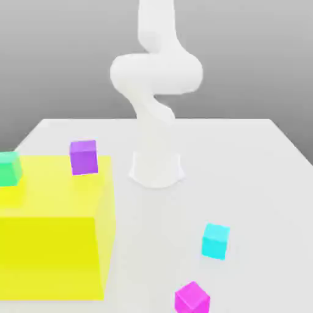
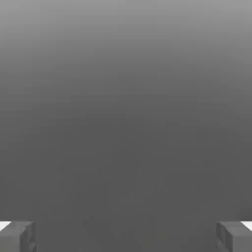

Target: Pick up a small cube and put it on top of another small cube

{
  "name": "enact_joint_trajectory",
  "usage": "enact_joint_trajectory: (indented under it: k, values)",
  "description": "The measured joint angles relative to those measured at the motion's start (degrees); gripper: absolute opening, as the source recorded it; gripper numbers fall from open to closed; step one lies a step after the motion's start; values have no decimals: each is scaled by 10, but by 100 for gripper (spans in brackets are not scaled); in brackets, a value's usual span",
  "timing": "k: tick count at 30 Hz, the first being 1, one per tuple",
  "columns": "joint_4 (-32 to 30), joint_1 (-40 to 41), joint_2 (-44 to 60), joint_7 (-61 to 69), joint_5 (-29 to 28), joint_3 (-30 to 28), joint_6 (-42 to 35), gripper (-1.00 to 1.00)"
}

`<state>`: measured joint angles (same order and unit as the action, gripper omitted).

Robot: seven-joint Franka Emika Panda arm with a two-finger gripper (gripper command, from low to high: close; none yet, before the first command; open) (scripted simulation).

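The magenta cube (image 1: 192, 299) looks like smooth plastic (a little glossy, its faces quite plain). The violet cube (image 1: 84, 158), green cube (image 1: 9, 169) and cyan cube (image 1: 216, 241) share that even finish; the yellow block (image 1: 52, 244) looks smooth, and so does the white arm (image 1: 156, 73).

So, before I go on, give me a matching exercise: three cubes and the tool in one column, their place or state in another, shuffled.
1. green cube
2. magenta cube
3. cyan cube
4. tool

A. on the table, at the exterior view's bottom edge
B. open, nothing between its fingers
C. on the yellow block, at the exterior view's left edge
D. on the table, between the arm's base and the magenta cube in the exterior view

Pairs: 1-C, 2-A, 3-D, 4-B
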<state>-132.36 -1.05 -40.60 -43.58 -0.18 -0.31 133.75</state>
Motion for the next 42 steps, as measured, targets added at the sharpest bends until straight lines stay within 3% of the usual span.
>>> enact_joint_trajectory:
  k: [26, 31, 32, 38, 42]
  values:
    - [-61, -63, 544, 250, 3, 4, 204, 0]
    - [-47, -63, 647, 258, -3, 7, 275, 0]
    - [-44, -63, 665, 258, -3, 6, 289, -100]
    - [-42, -63, 673, 257, -4, 7, 295, -100]
    - [-54, -61, 618, 258, -3, 8, 251, -100]
